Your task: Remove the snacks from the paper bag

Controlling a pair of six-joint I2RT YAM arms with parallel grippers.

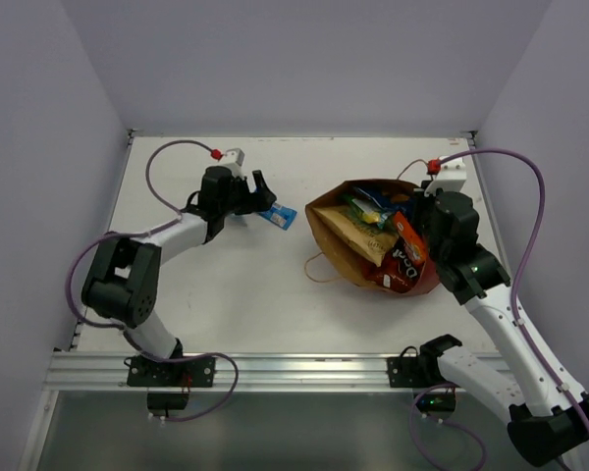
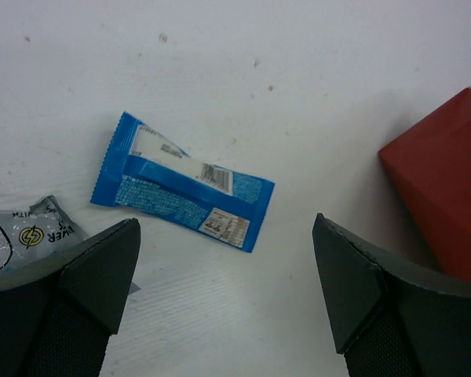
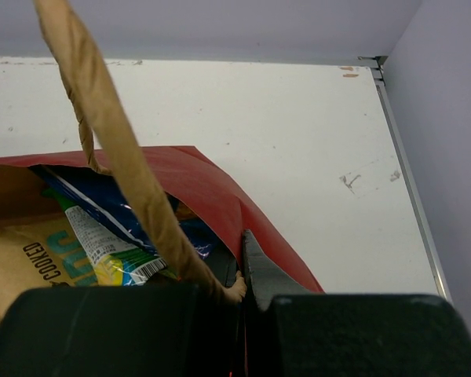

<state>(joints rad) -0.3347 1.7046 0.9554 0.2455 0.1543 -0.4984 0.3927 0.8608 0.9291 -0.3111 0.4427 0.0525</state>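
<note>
Hovering with its jaws spread wide, our left end effector (image 2: 228, 290) is right above a small blue packet (image 2: 180, 192) lying flat on the tabletop (image 2: 298, 94), and it's gripping nothing. A silver packet (image 2: 27, 236) pokes in just beside the left finger.

Our right end effector (image 3: 247, 275) is clamped shut on the rim of the paper bag (image 3: 220, 181), next to where the loop handle (image 3: 118, 149) roots. The bag stands upright at the right of the tabletop, mouth facing up. A tan bag (image 1: 358, 231), a red-orange chip bag (image 1: 404, 257) and a blue bag (image 3: 102, 204) are crammed inside.

Handling-wise, we figure these are all light, puffy and crinkly. The film looks slick, so a pinch on the belly would probably slide or crush the chips. We'd go for a crimped end seam or a corner sticking out of the mouth. The bag itself is thin paper, creases easily and will likely drag along unless that rim pinch holds it down.

The surface is plain white, a bit scuffed, flat and matte, so a flat packet gives little edge to get under. There's plenty of open space between the bag and the left arm for dropping things. Pale walls close in on three sides, with a metal rail (image 1: 275, 368) along the near edge.
</note>
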